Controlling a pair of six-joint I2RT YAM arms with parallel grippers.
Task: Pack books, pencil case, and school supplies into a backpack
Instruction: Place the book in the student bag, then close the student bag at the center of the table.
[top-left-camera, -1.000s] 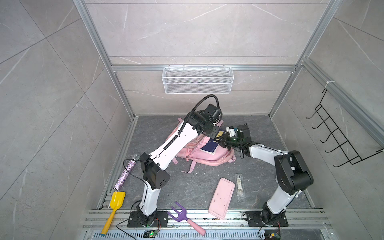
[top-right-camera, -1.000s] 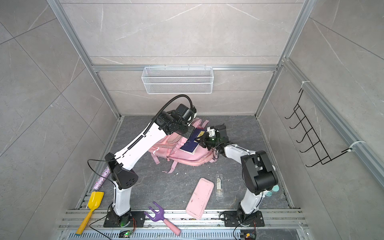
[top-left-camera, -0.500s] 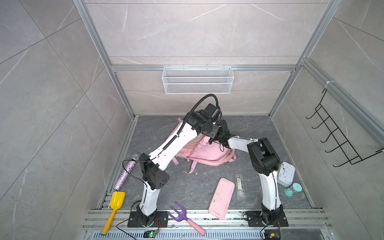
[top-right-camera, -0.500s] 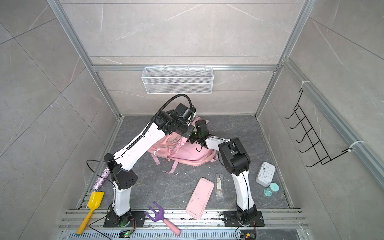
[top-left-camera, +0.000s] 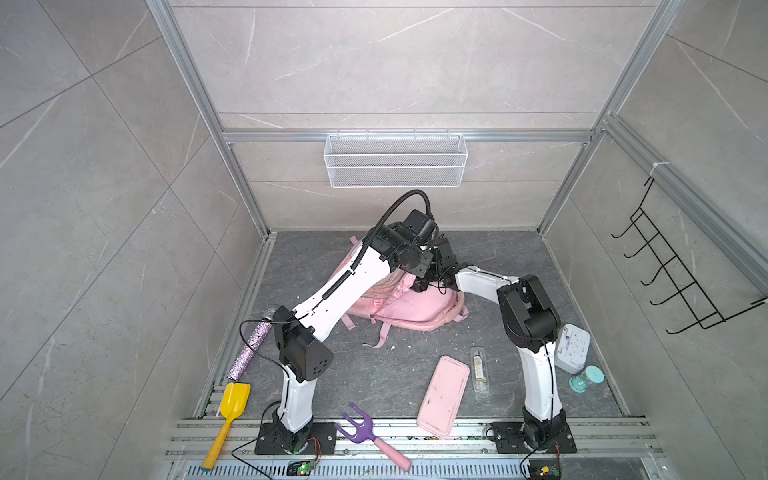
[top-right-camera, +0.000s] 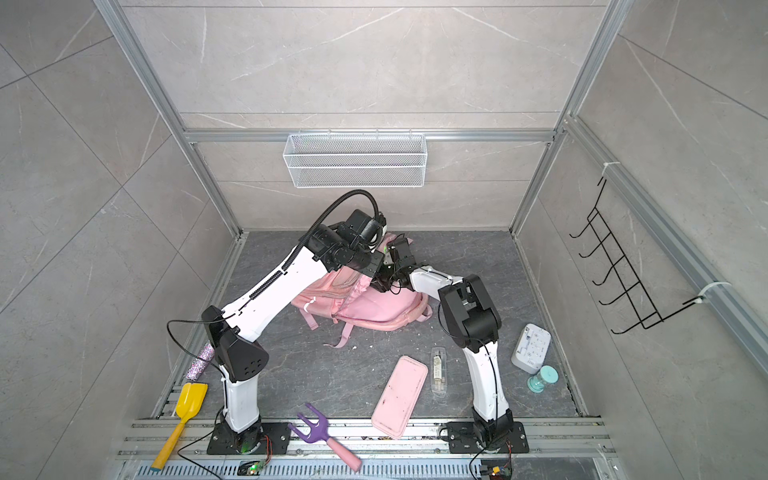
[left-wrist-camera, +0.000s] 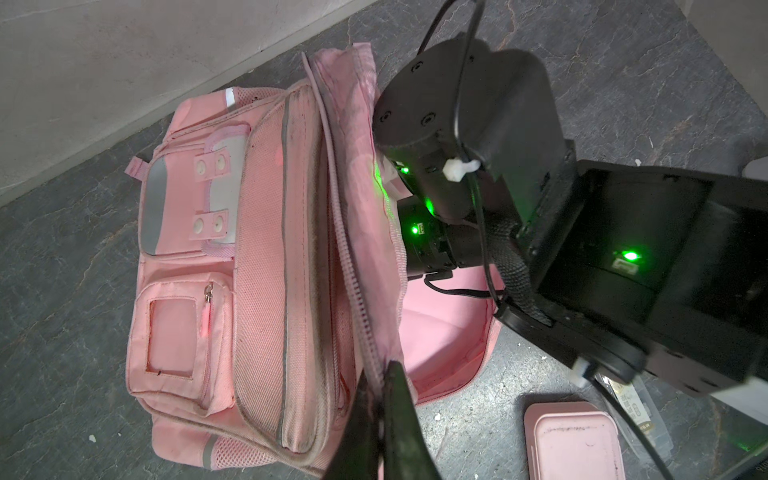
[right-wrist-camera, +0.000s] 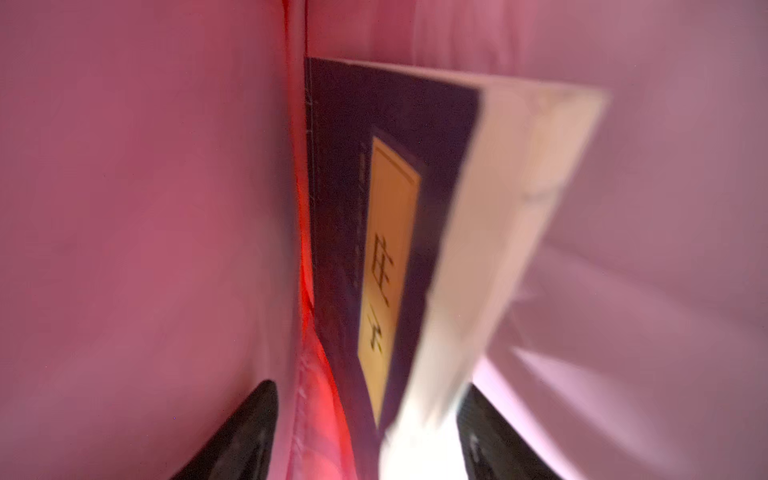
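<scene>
Right wrist view: book (right-wrist-camera: 340, 208) is seen loose between the wide-spread right gripper (right-wrist-camera: 368, 390); backpack (left-wrist-camera: 266, 249) is pinched shut-jawed by left gripper (left-wrist-camera: 380, 374); withdrawal is required next.

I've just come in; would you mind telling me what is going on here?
The robot is packing a pink backpack. Its left claw is shut on the flap's zip edge, holding it open. The right claw is inside, open, with a navy book before it against the lining. The pink pencil case and clear supplies packet lie on the floor, not yet packed.
</scene>
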